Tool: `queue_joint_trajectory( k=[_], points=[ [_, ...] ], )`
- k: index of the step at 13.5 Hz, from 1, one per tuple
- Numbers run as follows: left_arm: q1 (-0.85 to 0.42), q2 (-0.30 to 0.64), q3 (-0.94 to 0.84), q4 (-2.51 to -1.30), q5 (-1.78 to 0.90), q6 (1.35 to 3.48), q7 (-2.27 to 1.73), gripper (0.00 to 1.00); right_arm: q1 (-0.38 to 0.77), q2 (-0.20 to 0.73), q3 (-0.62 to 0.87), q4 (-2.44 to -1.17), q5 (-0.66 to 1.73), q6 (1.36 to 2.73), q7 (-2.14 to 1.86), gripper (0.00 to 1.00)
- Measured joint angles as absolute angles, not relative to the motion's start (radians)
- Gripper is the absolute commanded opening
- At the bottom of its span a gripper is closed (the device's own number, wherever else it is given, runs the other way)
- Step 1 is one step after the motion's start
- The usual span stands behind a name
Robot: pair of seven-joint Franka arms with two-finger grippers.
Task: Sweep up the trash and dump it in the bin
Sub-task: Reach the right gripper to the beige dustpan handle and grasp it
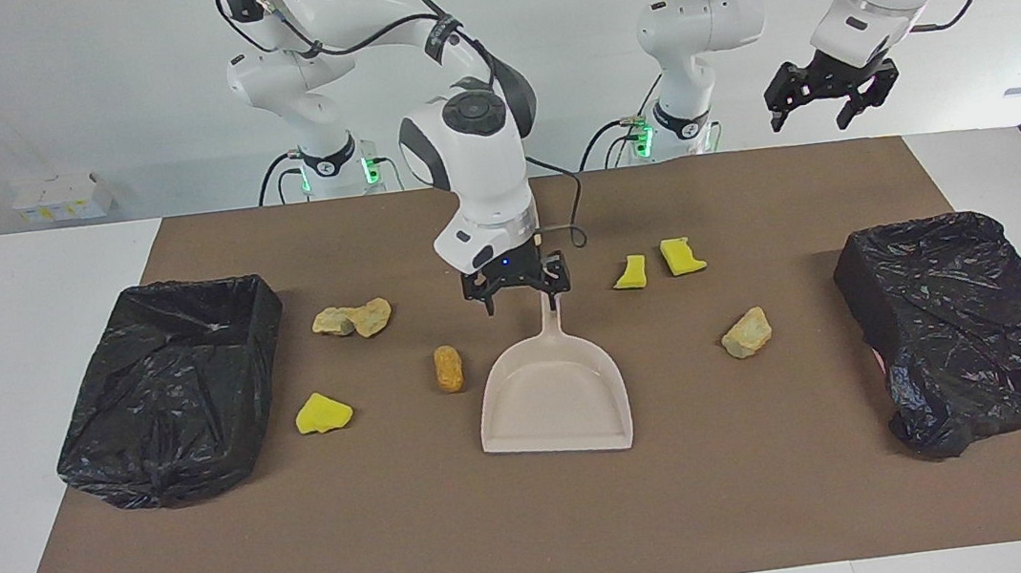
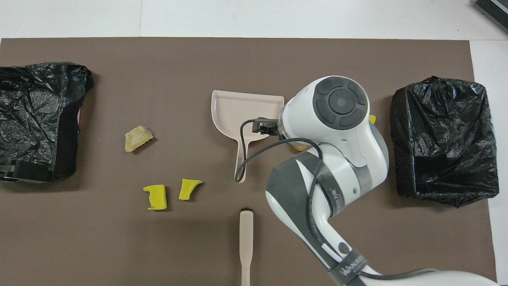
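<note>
The beige dustpan (image 1: 554,402) (image 2: 238,109) lies mid-mat, its handle (image 1: 552,317) pointing toward the robots. My right gripper (image 1: 520,299) stands open well above where the handle meets the pan, holding nothing; the arm's wrist hides it in the overhead view. Trash lies around the dustpan: an orange-brown oval (image 1: 449,368), a yellow chunk (image 1: 323,413) and two tan chunks (image 1: 353,319) toward the right arm's end; two yellow chunks (image 1: 658,264) (image 2: 171,192) and a tan one (image 1: 747,334) (image 2: 137,138) toward the left arm's end. My left gripper (image 1: 833,101) waits open, raised by the mat's edge.
Two bins lined with black bags stand on the brown mat, one at the right arm's end (image 1: 162,432) (image 2: 444,159), one at the left arm's end (image 1: 968,340) (image 2: 35,119). A beige brush handle (image 2: 245,246) lies nearer to the robots than the dustpan.
</note>
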State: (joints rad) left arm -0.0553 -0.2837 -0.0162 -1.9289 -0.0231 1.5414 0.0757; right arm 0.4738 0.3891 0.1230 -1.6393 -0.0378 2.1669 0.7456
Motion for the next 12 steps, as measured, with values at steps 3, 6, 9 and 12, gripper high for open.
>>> queue_joint_trajectory(
  k=[3, 6, 9, 12],
  points=[
    [-0.060, -0.295, -0.016, -1.988, -0.023, 1.565, 0.075, 1.00, 0.503, 0.436, 0.122, -1.638, -0.068, 2.180, 0.805, 0.94],
    [-0.066, -0.303, -0.016, -2.021, -0.023, 1.579, 0.075, 1.00, 0.517, 0.444, 0.123, -1.659, -0.068, 2.180, 0.839, 0.74],
    [-0.075, -0.313, -0.016, -2.040, -0.023, 1.579, 0.075, 1.00, 0.522, 0.444, 0.123, -1.682, -0.068, 2.180, 0.840, 0.68],
    [-0.077, -0.328, -0.017, -2.061, -0.023, 1.579, 0.075, 1.00, 0.544, 0.438, 0.123, -1.709, -0.069, 2.180, 0.840, 0.52]
  ],
)
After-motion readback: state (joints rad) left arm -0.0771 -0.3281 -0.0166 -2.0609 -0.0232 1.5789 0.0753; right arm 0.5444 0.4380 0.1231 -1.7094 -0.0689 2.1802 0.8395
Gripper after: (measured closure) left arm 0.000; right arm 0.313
